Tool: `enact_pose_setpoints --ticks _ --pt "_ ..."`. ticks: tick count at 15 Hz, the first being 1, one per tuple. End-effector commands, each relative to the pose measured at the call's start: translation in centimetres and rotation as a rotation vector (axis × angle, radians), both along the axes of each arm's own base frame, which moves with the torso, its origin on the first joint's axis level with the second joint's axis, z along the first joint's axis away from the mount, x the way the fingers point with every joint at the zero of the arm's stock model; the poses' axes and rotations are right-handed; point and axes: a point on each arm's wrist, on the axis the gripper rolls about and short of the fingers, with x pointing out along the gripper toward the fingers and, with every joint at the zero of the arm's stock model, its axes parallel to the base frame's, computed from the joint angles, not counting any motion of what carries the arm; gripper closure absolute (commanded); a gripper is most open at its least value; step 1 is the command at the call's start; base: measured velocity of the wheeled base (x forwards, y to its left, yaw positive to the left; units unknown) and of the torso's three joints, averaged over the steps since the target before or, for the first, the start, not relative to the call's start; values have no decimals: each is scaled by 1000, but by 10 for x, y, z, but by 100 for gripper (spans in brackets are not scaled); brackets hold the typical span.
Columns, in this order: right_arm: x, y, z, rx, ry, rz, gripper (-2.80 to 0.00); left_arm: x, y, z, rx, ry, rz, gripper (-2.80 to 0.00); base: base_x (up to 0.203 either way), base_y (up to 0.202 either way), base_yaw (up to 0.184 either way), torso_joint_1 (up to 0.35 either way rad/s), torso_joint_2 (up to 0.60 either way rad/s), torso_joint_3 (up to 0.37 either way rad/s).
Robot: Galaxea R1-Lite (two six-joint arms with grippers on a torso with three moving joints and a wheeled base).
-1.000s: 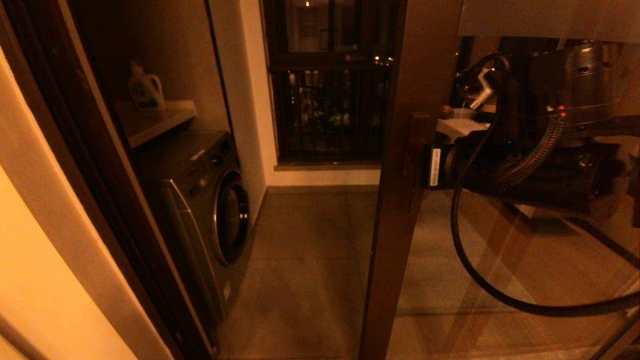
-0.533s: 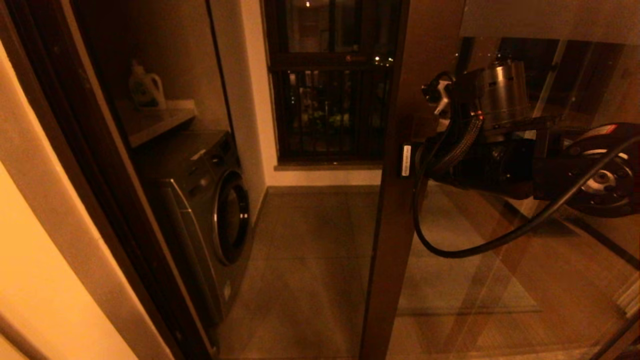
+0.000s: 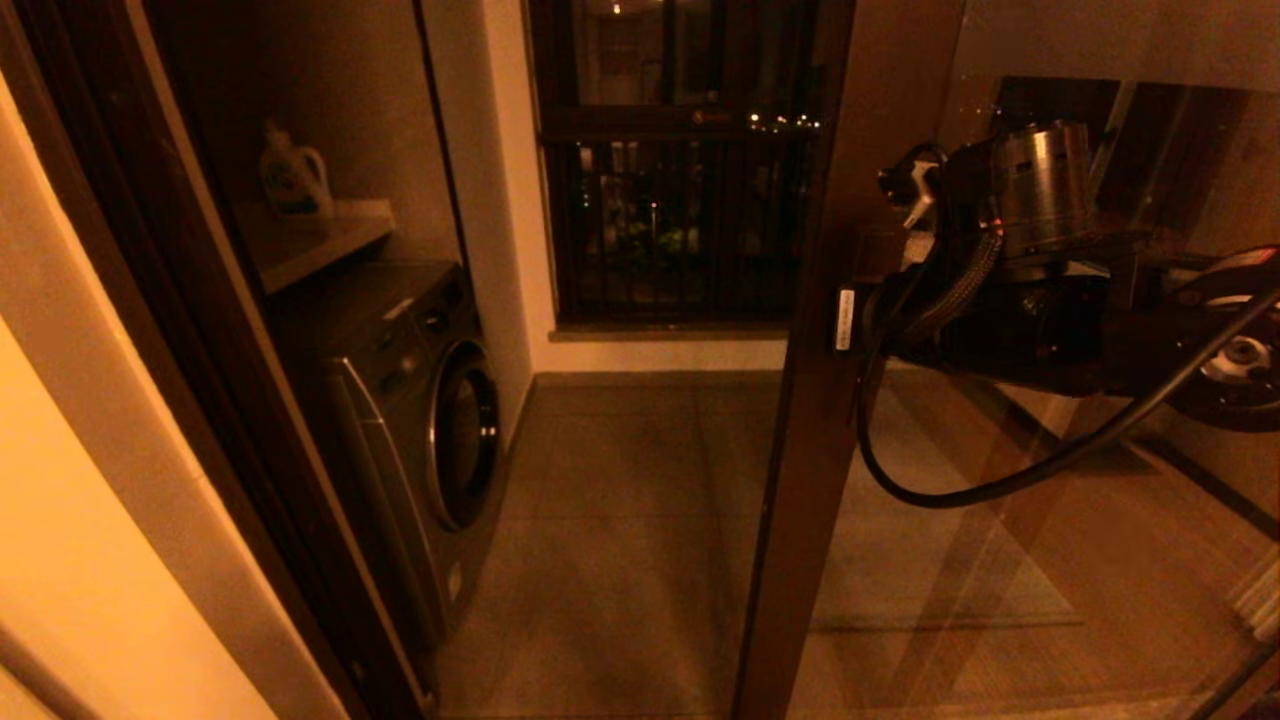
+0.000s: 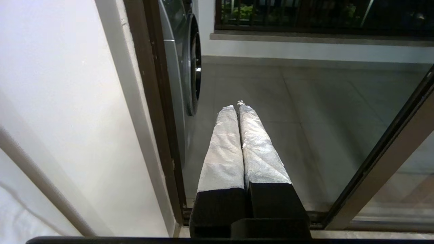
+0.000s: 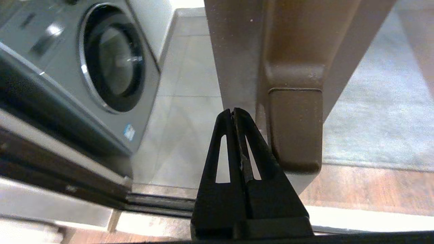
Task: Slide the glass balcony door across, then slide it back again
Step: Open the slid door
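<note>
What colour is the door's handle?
Dark brown, like its frame; the handle shows best in the right wrist view.

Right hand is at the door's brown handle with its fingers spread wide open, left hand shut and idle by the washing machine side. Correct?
Not quite. The right wrist view shows the right hand shut, fingers pressed together, beside the brown handle of the glass balcony door. The rest holds: the left hand is shut and idle near the washing machine.

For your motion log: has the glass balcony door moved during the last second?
Yes. The glass balcony door slid slightly toward the robot's right, uncovering more of the barred window.
</note>
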Motion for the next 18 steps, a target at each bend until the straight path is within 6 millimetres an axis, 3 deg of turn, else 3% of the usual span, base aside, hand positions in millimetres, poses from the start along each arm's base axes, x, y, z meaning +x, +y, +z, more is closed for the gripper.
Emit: enact_pose_setpoints --ticks 1,9,13,18 --pt "-7 -7 1 0 1 -11 0 0 0 0 -1 2 1 0 0 0 0 0 0 0" --pt "-13 -52 0 14 17 -95 0 0 0 0 -1 2 1 0 0 0 0 0 0 0" --pt "-21 -57 4 17 3 -100 0 0 0 0 -1 0 1 0 0 0 0 0 0 0" --pt "-22 -83 2 20 12 -151 0 0 0 0 -1 0 1 0 0 0 0 0 0 0"
